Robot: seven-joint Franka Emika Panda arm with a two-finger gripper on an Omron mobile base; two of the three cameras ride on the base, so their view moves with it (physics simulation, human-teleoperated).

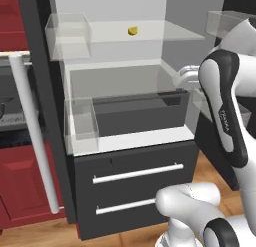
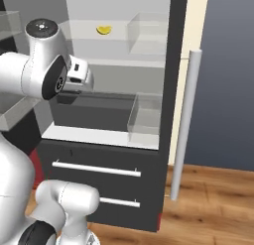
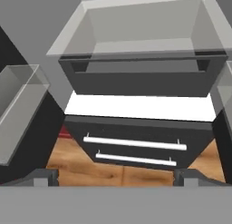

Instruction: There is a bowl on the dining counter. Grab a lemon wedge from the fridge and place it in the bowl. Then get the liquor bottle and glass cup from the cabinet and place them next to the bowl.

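**Reaching up for the lemon wedge**

The fridge (image 1: pixel 135 156) stands open, and the lemon wedge (image 1: pixel 132 30) lies on the upper glass shelf (image 1: pixel 150 33), about midway along it and slightly towards the front edge, with a clear door bin (image 1: pixel 67 33) well off to one side. The gripper (image 3: pixel 116 177) has its fingers spread wide and holds nothing; the hand view looks lower, at the dark crisper drawer (image 3: pixel 142 80) and the drawer handles (image 3: pixel 134 143). To do this step well, the hand likely needs to rise to shelf level, enter above the shelf's front edge, and straddle the small wedge squarely before closing.
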